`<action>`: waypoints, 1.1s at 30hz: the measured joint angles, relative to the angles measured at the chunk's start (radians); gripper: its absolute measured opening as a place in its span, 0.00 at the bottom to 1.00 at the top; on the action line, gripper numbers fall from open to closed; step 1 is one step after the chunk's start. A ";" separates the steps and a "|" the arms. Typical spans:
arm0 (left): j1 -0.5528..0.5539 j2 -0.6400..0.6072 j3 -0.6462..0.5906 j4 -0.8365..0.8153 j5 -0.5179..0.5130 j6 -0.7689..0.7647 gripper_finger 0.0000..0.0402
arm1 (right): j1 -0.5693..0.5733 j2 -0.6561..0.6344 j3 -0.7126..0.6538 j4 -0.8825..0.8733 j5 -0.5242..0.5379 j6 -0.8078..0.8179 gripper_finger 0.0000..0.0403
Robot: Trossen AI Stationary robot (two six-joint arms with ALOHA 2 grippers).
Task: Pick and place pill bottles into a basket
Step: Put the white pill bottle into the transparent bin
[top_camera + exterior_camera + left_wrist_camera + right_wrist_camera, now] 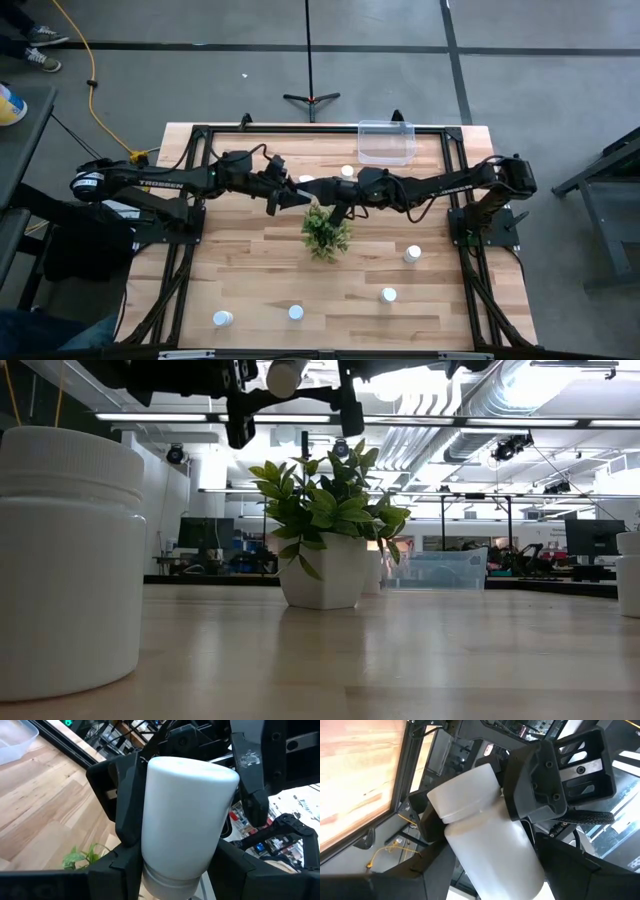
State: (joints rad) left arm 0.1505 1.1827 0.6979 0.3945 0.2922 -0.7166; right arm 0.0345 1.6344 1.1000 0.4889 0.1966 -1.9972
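One white pill bottle (307, 183) is held in the air between my two grippers, above the green plant (325, 232) at the table's middle. My left gripper (296, 192) comes from the left and my right gripper (330, 192) from the right; only my left is shut on this bottle. It also shows at the top of the low view (283, 375). Several other pill bottles stand on their bases on the table, among them one (413, 254) at the right and one (222, 319) near the front. The clear basket (386, 143) sits at the far edge. My left gripper pinches the bottle's cap end (170, 875) between its two fingers, which lie along the bottle. It comes level from the table's left. The bottle lies about level, lifted clear of the table. My right gripper has the bottle's body toward its base end (495, 865) between its two open fingers (125, 805), coming level from the table's right. The fingers lie along the bottle, opposite my left gripper's. The cap end (460, 790) points away from it.
The potted plant (325, 540) stands right under the held bottle. A bottle (347, 171) stands between the grippers and the basket (445, 570). Three bottles (388, 295) (296, 312) stand toward the front. One bottle (70, 560) is close to the low camera.
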 joint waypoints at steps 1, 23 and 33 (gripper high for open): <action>0.000 0.000 0.000 0.002 -0.001 -0.001 0.52 | 0.000 0.000 0.000 0.000 0.000 0.000 0.64; 0.000 0.000 0.001 0.015 -0.018 0.003 0.62 | 0.001 0.000 -0.001 0.002 0.040 0.017 0.39; 0.000 -0.013 0.001 0.015 0.008 0.089 0.68 | 0.001 0.001 -0.001 0.011 0.040 0.014 0.39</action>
State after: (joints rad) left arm 0.1509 1.1695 0.6991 0.4091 0.3004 -0.6272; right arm 0.0357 1.6352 1.0992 0.5000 0.2367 -1.9835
